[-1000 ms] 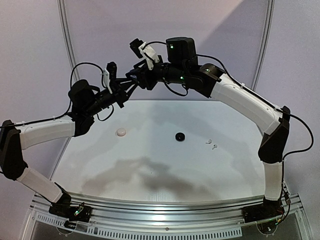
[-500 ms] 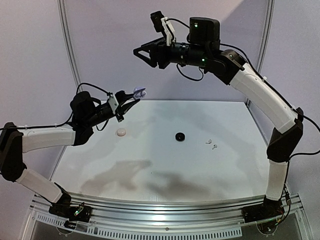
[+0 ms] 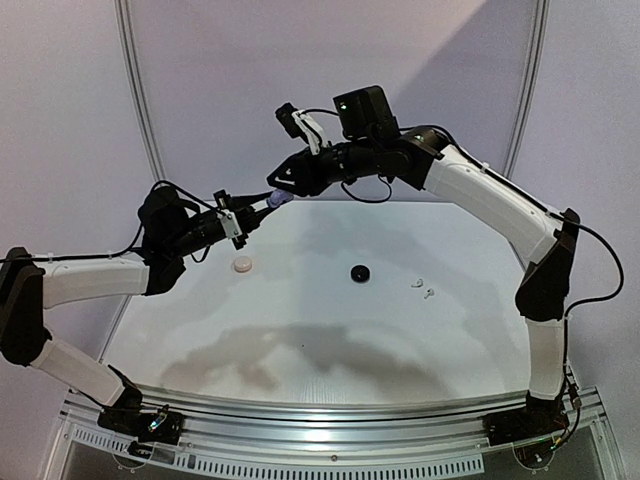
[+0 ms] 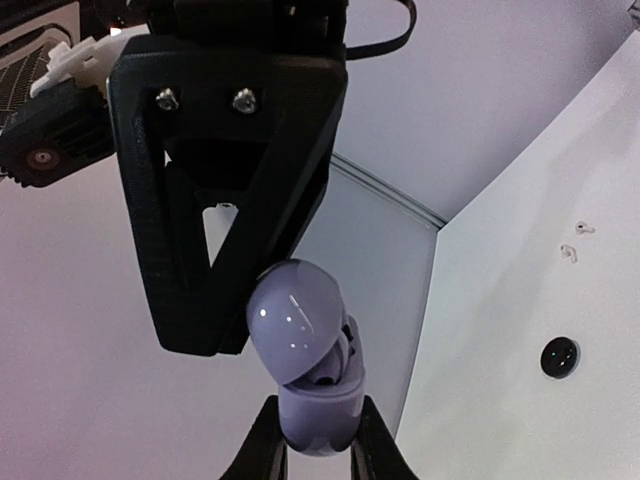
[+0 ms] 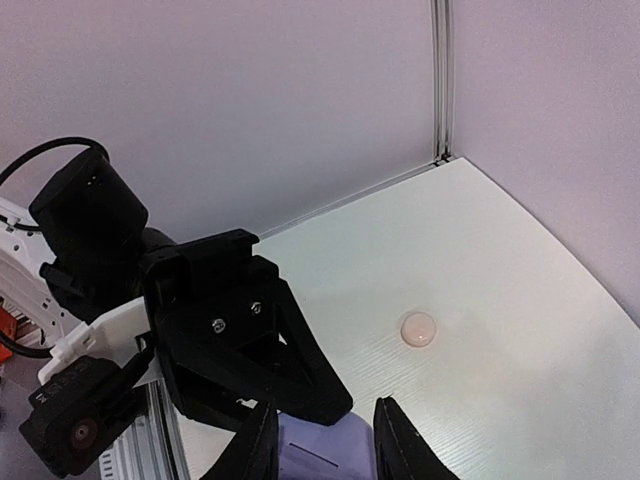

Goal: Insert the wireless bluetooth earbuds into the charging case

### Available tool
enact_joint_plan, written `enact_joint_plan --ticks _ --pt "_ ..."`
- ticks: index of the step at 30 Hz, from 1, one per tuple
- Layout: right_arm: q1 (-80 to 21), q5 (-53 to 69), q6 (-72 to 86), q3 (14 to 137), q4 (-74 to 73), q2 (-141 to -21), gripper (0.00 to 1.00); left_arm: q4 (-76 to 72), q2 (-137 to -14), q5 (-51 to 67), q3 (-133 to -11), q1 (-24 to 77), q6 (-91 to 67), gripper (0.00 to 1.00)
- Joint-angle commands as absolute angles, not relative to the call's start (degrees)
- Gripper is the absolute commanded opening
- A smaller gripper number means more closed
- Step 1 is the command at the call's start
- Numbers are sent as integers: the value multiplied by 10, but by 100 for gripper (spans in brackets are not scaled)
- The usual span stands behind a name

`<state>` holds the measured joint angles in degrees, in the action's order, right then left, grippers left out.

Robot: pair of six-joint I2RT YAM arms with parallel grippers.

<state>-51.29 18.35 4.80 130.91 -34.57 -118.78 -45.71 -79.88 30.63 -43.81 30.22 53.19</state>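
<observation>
On the near half of the desk (image 3: 300,340), nothing of the task has been shifted: 2 white earbuds (image 3: 418,283) are left lying side by side at the right, well apart from a black round piece (image 3: 359,272) at the centre and a pale round piece (image 3: 242,264) at the left. Farther back, above the desk's far left part, the lavender charging case (image 4: 305,350) is held aloft with its lid hinged open, gripped at its base by the closed left fingers (image 4: 265,445). The change lies with the right arm: a moment earlier it was raised high and clear, and it has now been brought down onto the case. The right fingers (image 5: 255,440) stand apart on either side of the case, and contact cannot be confirmed. A small white piece (image 4: 222,214) is glimpsed through 1 finger's frame; whether it is an earbud cannot be told. An insertion is judged to be in preparation, with 2 earbuds yet to be collected.
</observation>
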Motion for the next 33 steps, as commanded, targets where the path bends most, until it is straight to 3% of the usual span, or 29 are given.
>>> enact_joint_plan --ticks 1,20,33 --pt "-515 158 19 1259 -383 -1141 33 -486 -786 302 -443 310 520 0" --pt "-539 140 -76 1256 -475 -1148 30 -459 -785 296 -456 310 447 0" --pt "-539 171 -183 1186 -475 -1043 71 -285 -774 488 -502 291 322 0"
